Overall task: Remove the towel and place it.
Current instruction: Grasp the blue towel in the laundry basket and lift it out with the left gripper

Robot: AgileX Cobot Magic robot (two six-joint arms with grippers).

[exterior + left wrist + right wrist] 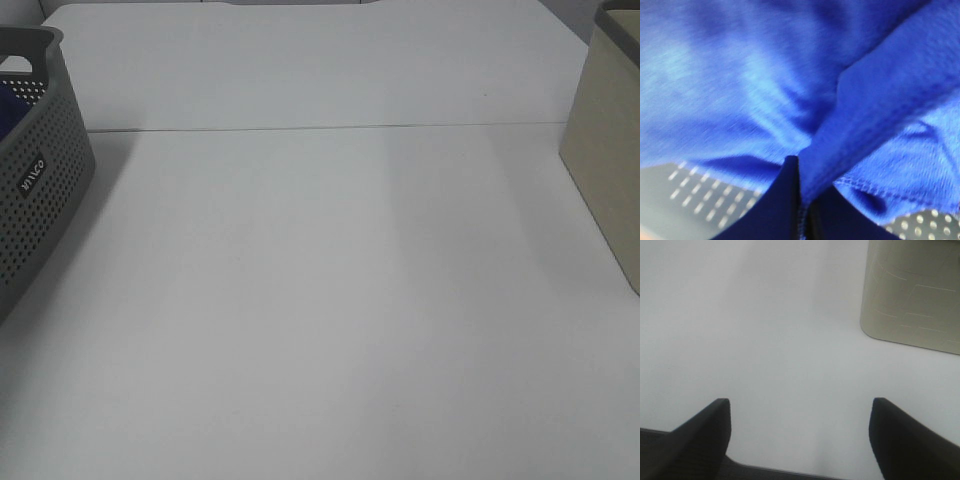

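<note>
A fold of the towel [790, 90] is seen clamped in the closed left gripper [801, 185], inside the grey basket [45, 190] at nine o'clock on the table [330, 280]. The right gripper [800, 412] is spread wide near the beige bin [605, 150] at three o'clock. The left arm is judged nearer; the towel's long axis cannot be told.

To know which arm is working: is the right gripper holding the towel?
No, the right gripper stands wide open, with only the bare white table showing between its fingers.
</note>
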